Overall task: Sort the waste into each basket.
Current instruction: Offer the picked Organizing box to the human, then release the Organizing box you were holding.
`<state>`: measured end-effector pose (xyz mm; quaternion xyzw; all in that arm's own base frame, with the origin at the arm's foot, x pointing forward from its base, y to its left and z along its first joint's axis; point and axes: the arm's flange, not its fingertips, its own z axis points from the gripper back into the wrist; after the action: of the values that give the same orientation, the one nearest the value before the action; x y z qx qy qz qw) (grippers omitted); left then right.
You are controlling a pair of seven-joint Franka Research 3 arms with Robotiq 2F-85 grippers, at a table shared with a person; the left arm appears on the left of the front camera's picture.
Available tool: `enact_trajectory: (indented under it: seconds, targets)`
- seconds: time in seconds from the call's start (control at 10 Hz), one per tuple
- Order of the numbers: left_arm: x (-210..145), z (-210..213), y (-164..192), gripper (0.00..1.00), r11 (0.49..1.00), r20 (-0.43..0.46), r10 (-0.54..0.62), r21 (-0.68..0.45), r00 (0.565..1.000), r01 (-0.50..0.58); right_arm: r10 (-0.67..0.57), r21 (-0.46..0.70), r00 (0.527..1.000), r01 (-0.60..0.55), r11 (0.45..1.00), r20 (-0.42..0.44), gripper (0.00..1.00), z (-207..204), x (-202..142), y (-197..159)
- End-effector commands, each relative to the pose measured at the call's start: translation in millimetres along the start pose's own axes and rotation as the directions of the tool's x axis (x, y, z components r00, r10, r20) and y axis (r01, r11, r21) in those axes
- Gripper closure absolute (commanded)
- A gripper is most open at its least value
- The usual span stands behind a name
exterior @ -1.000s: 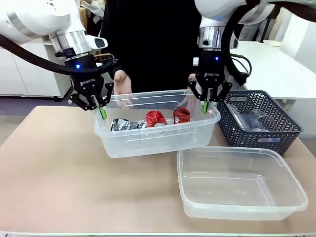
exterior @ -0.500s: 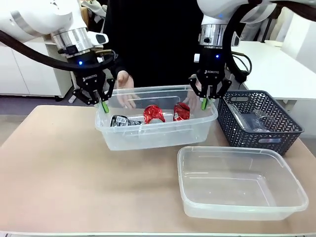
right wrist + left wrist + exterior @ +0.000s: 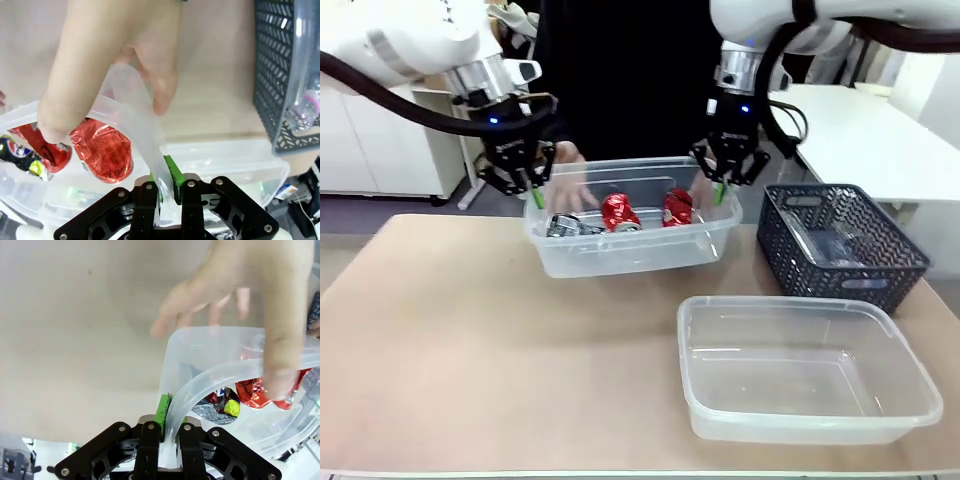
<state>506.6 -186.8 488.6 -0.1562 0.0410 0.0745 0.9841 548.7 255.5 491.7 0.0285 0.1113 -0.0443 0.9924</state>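
Observation:
A clear tub (image 3: pixel 630 257) hangs above the table's far side, carried by both arms. My left gripper (image 3: pixel 533 190) is shut on its left rim (image 3: pixel 200 385), and my right gripper (image 3: pixel 720 188) is shut on its right rim (image 3: pixel 131 111). Inside lie two crushed red cans (image 3: pixel 617 213) (image 3: pixel 677 207) and a black-and-silver can (image 3: pixel 563 226). The person's hands (image 3: pixel 260 300) (image 3: pixel 115 50) rest on the tub's far rim. The second clear tub (image 3: pixel 785 304) stands empty at the front right.
A dark grey lattice basket (image 3: pixel 880 285) stands at the right, holding clear plastic bottles (image 3: pixel 830 243); one with a pink label (image 3: pixel 306 112) shows through its wall. The person stands close behind the lifted tub. Bare tabletop (image 3: pixel 450 340) spreads at the front left.
Both grippers have carried the tub with the cans away, toward the person. The person's hands have stayed at its far rim.

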Motion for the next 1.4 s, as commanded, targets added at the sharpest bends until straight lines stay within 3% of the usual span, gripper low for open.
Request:
enact_trajectory:
  seconds: [0.0, 0.9, 1.0, 1.1, 1.2, 1.3]
  targets:
    - [-11, 13, -2, 0.94, 1.000, 0.024, -0.003, -0.006, 1.000, 0.003, 0.005, 0.005, 1.000, -0.005, 1.000, 0.024, 0.95, 7, -9, -1]
    - [-7, 9, -2, 0.94, 1.000, 0.014, -0.014, 0.012, 1.000, 0.014, 0.011, 0.001, 1.000, -0.011, 1.000, 0.014, 0.95, 10, -7, 2]
    - [-9, 10, -3, 0.37, 0.998, 0.006, -0.056, 0.012, 0.998, 0.056, 0.072, 0.073, 0.996, -0.076, 0.994, 0.057, 0.39, 11, -14, -5]
    - [-14, 16, -4, 0.37, 0.999, 0.032, -0.048, 0.011, 0.998, 0.048, 0.087, 0.130, 0.988, -0.104, 0.986, 0.129, 0.39, 14, -22, -12]
    - [-20, 24, -2, 0.00, 0.999, 0.048, -0.047, 0.012, 0.998, 0.047, 0.098, 0.194, 0.974, -0.139, 0.971, 0.206, 0.00, 21, -33, -22]
    - [-28, 34, 1, 0.32, 0.999, 0.069, -0.042, 0.016, 0.997, 0.041, 0.098, 0.247, 0.959, -0.166, 0.955, 0.267, 0.38, 32, -46, -33]
